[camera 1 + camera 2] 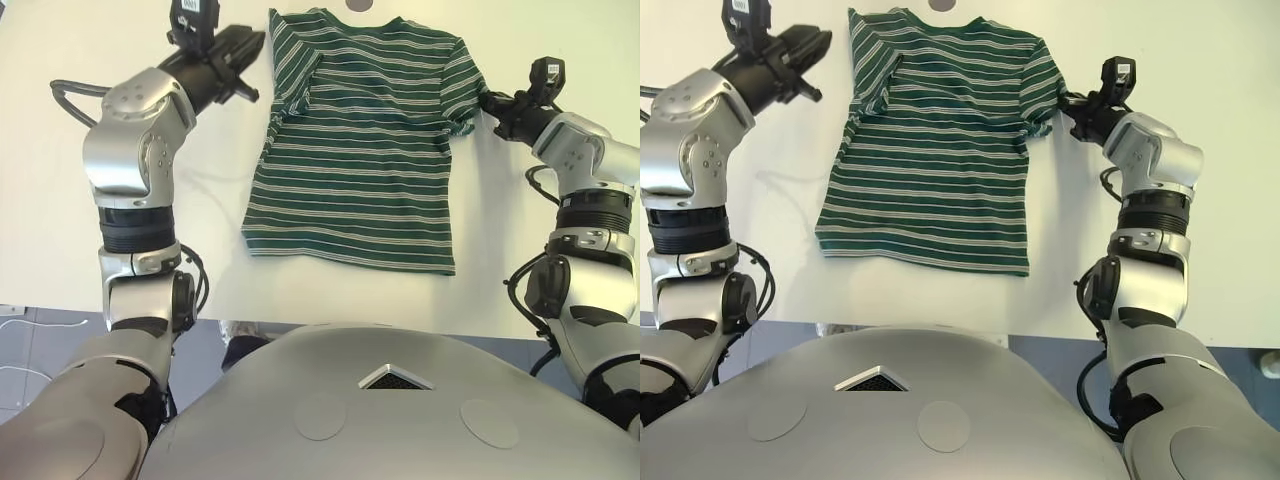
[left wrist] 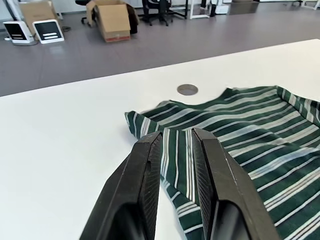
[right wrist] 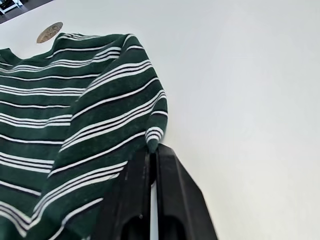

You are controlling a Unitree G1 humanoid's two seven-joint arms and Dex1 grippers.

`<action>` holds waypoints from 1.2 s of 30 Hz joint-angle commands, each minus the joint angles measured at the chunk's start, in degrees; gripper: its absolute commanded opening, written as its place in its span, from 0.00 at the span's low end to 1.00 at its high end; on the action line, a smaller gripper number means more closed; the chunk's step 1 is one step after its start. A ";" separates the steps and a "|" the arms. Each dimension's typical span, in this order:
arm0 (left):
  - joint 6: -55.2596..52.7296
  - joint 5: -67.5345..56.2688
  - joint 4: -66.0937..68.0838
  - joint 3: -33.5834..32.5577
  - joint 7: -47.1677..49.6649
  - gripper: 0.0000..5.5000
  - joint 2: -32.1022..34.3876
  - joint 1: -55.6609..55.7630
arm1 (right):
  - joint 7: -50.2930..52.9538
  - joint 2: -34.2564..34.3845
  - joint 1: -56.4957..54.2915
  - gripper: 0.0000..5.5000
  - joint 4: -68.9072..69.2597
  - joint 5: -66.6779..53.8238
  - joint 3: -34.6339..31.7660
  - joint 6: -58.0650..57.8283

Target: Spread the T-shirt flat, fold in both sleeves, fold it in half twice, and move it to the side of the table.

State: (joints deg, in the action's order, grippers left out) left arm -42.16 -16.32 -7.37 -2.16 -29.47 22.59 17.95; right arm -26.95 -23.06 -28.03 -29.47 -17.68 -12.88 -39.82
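Spread on the white table (image 1: 80,250): a dark green T-shirt (image 1: 355,150) with thin white stripes set in pairs and threes, collar toward the far edge, hem toward the robot. Mostly flat across the body, with shallow wrinkles and a slightly wavy hem. Left sleeve (image 1: 285,95) turned in over the chest, bunched into a narrow fold along that side. Right sleeve (image 1: 462,95) stretched outward, cuff lifted a little off the surface.

Pinched at that cuff by the right gripper (image 3: 152,147) — fingers pressed together on the striped edge, low over the table just beside the shirt's right shoulder.

Held above the table near the shirt's left shoulder, the left gripper (image 2: 176,136) — fingers a narrow gap apart, gripping nothing, tips pointing toward the folded sleeve and clear of the cloth.

Just past the collar, set into the tabletop, a small round grey grommet (image 2: 187,89).
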 commanded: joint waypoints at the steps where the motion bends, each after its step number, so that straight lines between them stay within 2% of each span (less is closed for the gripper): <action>1: -0.91 -0.63 -2.75 0.23 -1.99 0.19 2.84 -4.53 | 1.83 2.68 -4.55 0.00 5.10 -1.54 0.66 -2.77; 4: -1.19 -1.10 -3.35 0.28 -1.80 0.19 2.57 -5.18 | 3.91 7.41 -6.24 0.00 6.52 -1.39 2.58 -3.83; 8: -1.24 -1.43 -4.45 2.00 -1.83 0.19 2.26 -5.11 | 7.86 14.06 -8.00 0.00 0.60 2.36 6.99 0.21; 10: -0.54 -1.09 -5.23 2.95 -2.26 0.19 2.65 -5.38 | 9.39 16.04 -7.72 0.09 -0.77 3.77 8.43 2.93; 12: 3.55 1.21 -4.79 4.50 -2.85 0.19 3.96 -6.53 | 6.56 15.62 -3.82 0.17 6.88 3.15 10.10 4.38; 15: 12.51 4.67 -4.39 4.60 -3.57 0.19 6.15 -9.22 | -3.32 8.45 7.05 0.27 27.15 1.63 16.06 2.01; 17: 20.85 6.08 -5.33 2.58 -6.27 0.19 9.42 -12.09 | -13.65 -4.54 16.85 0.31 39.31 4.66 19.17 8.05; 18: 26.66 7.36 -6.03 2.38 -9.89 0.19 13.07 -14.91 | -19.89 -12.46 21.93 0.31 42.55 7.56 19.18 15.54; 20: 40.26 11.51 -6.09 3.45 -18.42 0.26 22.22 -21.76 | -31.54 -25.38 30.08 0.32 43.49 11.24 16.02 34.60; 22: 53.13 14.49 -2.72 4.16 -25.60 0.33 29.84 -28.26 | -37.22 -33.39 35.95 0.32 37.99 13.88 12.45 54.95; 23: 57.55 15.04 -1.25 4.13 -27.93 0.36 32.24 -30.91 | -38.55 -35.51 37.93 0.32 35.50 14.21 11.37 61.17; 25: 63.53 16.21 -0.09 4.25 -29.86 0.43 34.80 -35.02 | -40.52 -38.19 42.01 0.32 31.40 14.26 10.71 70.30; 31: 72.60 20.91 1.61 8.65 -29.51 0.43 34.20 -36.69 | -36.01 -35.51 51.21 0.32 28.33 18.99 13.57 86.09; 36: 73.11 25.79 3.36 11.19 -25.92 0.43 31.95 -33.88 | -29.64 -30.66 49.18 0.32 28.67 22.72 16.41 87.20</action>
State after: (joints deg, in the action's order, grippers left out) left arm 31.76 5.36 -5.73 7.46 -55.59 54.74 -16.37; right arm -58.04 -54.64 22.46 -1.21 3.09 2.64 47.60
